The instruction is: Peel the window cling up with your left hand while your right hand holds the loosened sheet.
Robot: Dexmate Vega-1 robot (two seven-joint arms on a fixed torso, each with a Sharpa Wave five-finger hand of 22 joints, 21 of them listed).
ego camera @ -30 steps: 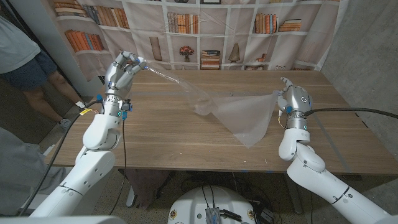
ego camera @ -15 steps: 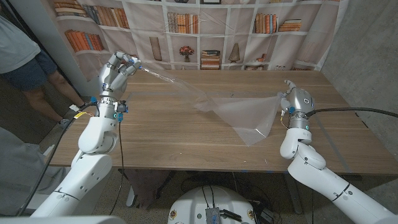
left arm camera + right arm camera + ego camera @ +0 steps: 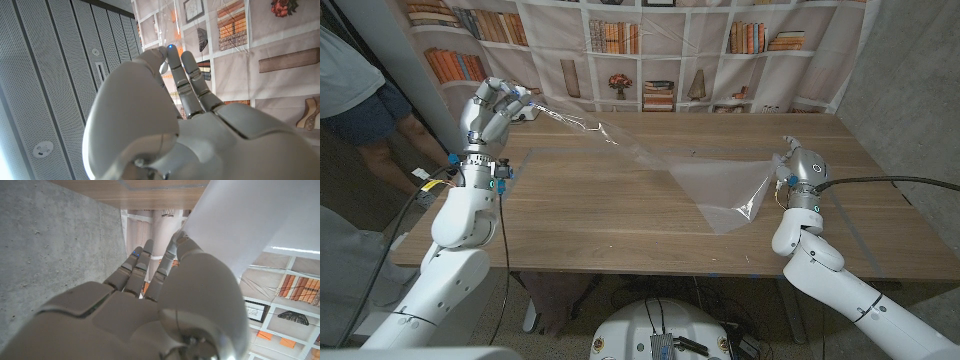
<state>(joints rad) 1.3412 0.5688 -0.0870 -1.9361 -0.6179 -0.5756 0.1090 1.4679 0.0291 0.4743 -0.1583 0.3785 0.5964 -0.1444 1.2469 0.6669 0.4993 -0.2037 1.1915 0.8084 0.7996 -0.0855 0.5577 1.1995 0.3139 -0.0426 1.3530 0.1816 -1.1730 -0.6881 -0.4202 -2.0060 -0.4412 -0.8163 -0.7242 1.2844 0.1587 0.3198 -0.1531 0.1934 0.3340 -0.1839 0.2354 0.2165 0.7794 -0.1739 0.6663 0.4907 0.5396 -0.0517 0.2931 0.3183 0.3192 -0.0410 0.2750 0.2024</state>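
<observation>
A clear, frosted window cling [image 3: 715,190] hangs stretched above the wooden table [image 3: 600,225] between my two hands. My left hand [image 3: 490,110] is raised high at the far left and pinches a twisted, thin end of the cling [image 3: 570,122]. My right hand [image 3: 790,165] stands at the right side and holds the wide corner of the sheet. In the right wrist view the white sheet [image 3: 250,215] runs out from my right hand [image 3: 150,305], pressed under its thumb. In the left wrist view my left hand [image 3: 165,110] has its fingers closed together.
A bookshelf-print backdrop [image 3: 670,50] hangs behind the table. A person [image 3: 360,90] stands at the far left beside my left arm. A concrete wall [image 3: 910,80] borders the right side. Cables run from both wrists.
My left hand has risen and drawn further left, pulling the cling longer and tighter. The sheet's bunched middle has flattened out. My right hand shifted slightly right and lower.
</observation>
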